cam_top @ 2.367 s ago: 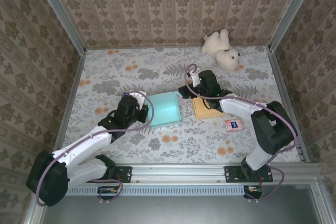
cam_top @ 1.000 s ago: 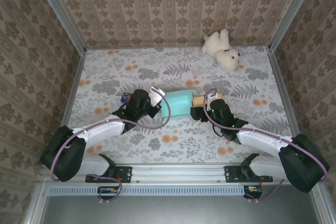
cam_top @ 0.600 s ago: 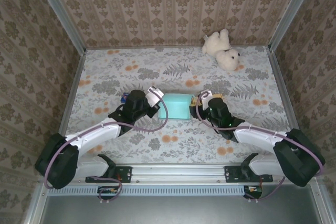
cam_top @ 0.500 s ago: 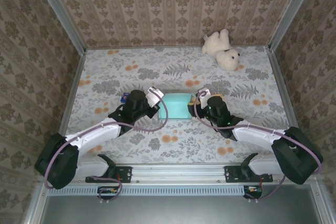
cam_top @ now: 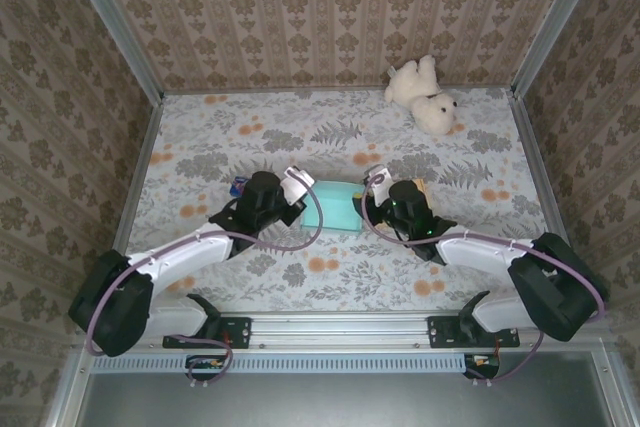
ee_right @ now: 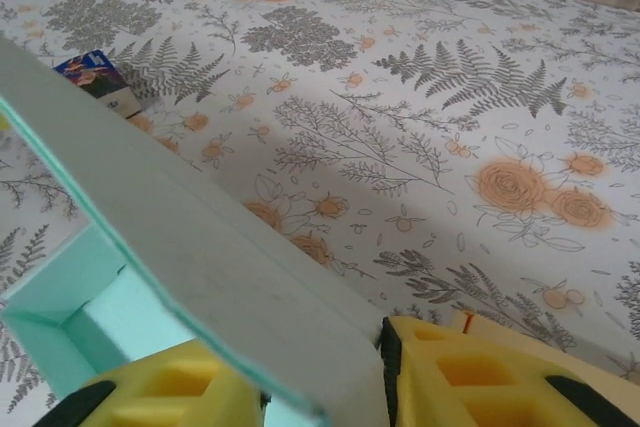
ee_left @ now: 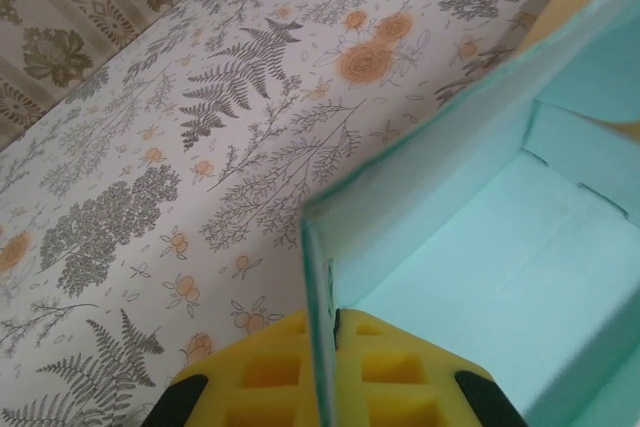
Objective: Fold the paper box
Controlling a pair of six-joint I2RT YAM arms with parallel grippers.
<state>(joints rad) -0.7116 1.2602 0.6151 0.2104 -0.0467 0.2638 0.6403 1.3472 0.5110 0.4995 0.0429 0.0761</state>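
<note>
A white teddy bear (cam_top: 425, 94) lies at the far right corner of the flowered surface (cam_top: 330, 137), well apart from the work. A small printed packet (cam_top: 238, 187) sits just beside the left arm's wrist, on its outer side. In the right wrist view it (ee_right: 100, 82) lies flat on the surface beyond the box wall. A tan flat piece (cam_top: 421, 185) peeks out close behind the right arm's wrist. Nothing stands between the two arms except the box itself.

The paper box (cam_top: 332, 209), pale teal and open at the top, sits near the middle of the surface between the two wrists.

Both arms lie low and stretched forward, angled inward so that their wrists face each other across the box. The left pincer (cam_top: 300, 194) is at the box's left side. In its wrist view the left pincer (ee_left: 325, 367) is clamped on that thin upright wall, a yellow pad pressed to each face. The right pincer (cam_top: 366, 204) is at the box's right side. In its own view a teal wall passes between its yellow pads (ee_right: 470, 382), but we cannot tell whether they press it.
</note>
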